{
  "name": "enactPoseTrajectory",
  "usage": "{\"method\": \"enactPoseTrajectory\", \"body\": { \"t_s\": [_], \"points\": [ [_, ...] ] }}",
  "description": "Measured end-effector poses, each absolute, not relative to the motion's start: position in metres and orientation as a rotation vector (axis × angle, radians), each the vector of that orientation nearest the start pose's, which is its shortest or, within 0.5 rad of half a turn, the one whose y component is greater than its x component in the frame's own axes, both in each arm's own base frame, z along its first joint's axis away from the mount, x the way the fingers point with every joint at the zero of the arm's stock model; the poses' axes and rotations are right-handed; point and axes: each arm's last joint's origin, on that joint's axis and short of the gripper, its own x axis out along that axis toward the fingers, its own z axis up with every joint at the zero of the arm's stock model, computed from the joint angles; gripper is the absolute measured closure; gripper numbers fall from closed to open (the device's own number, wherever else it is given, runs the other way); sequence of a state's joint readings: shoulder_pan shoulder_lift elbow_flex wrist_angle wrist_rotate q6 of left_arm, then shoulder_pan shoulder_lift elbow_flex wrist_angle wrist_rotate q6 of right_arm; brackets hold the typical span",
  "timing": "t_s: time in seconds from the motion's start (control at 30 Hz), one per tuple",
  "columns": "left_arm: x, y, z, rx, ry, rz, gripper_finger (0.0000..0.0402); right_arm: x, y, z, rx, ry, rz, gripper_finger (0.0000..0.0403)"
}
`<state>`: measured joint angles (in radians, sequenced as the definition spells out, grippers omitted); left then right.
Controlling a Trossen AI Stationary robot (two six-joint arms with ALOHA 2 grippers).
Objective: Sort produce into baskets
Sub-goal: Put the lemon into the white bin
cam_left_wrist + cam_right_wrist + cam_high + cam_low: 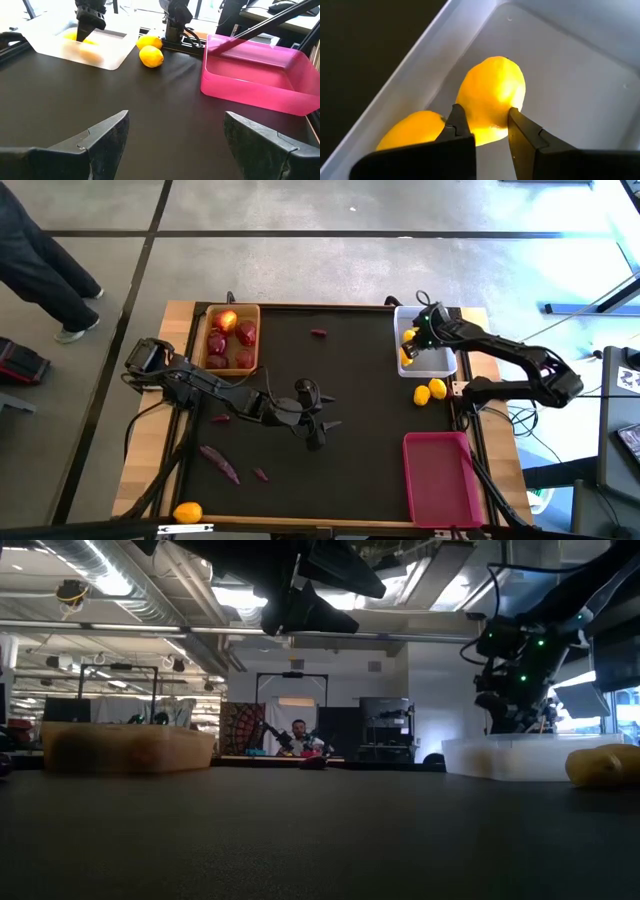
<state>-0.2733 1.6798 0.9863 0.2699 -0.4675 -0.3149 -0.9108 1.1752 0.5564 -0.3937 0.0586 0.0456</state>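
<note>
- Nearest the front edge of the dark surface [360, 380], in the high view, an orange-yellow fruit [187, 512] lies at the left corner, on the wooden border.
- A little farther in, on the left side, lie two thin dark purple pieces, a long one [219, 463] and a short one [261, 474], near each other but apart.
- The magenta-pink basket [438, 478] stands at the front right; nothing shows inside it.
- The left gripper [312, 423] hovers over the middle of the surface, its fingers [107, 140] spread wide with nothing between them.
- Another small purple piece [220, 418] lies beside the left arm.
- Two yellow fruits [430, 391] lie touching on the surface, between the pink basket and the white basket [432, 362].
- The right gripper [487, 127] reaches down into the white basket, its fingers narrow and set against the lower part of a yellow fruit [492, 95]; whether they actually clamp it I cannot tell.
- A second yellow fruit [412, 132] lies just beside it against the basket wall.
- The tan wooden basket [231, 309] at the far left holds several dark red round fruits [230, 340].
- One more small purple piece [319, 333] lies alone near the far edge.
- Beyond the surface, a person's legs [40, 265] show on the floor.
</note>
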Motion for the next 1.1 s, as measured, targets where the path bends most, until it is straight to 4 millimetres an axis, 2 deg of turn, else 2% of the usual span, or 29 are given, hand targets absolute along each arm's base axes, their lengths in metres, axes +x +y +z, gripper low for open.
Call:
{"method": "enactPoseTrajectory", "body": {
  "t_s": [0.23,0.53,0.67,0.83,0.97,1.1],
  "points": [
    [0.351,-0.085,0.217,-0.156,0.361,0.251,0.0085,0.126,-0.165,0.165,0.486,0.965,-0.901,0.0343],
    [0.351,-0.085,0.217,-0.155,0.365,0.251,0.0085,0.125,-0.163,0.166,0.465,1.014,-0.849,0.022],
    [0.351,-0.084,0.217,-0.155,0.364,0.253,0.0085,0.129,-0.167,0.182,0.461,1.004,-0.844,0.0187],
    [0.351,-0.084,0.217,-0.156,0.365,0.254,0.0085,0.128,-0.166,0.211,0.484,1.049,-0.835,0.0172],
    [0.351,-0.084,0.217,-0.155,0.365,0.254,0.0085,0.122,-0.157,0.229,0.513,1.083,-0.822,0.0171],
    [0.351,-0.084,0.217,-0.155,0.365,0.254,0.0085,0.115,-0.144,0.238,0.596,1.098,-0.72,0.0171]
  ]
}}
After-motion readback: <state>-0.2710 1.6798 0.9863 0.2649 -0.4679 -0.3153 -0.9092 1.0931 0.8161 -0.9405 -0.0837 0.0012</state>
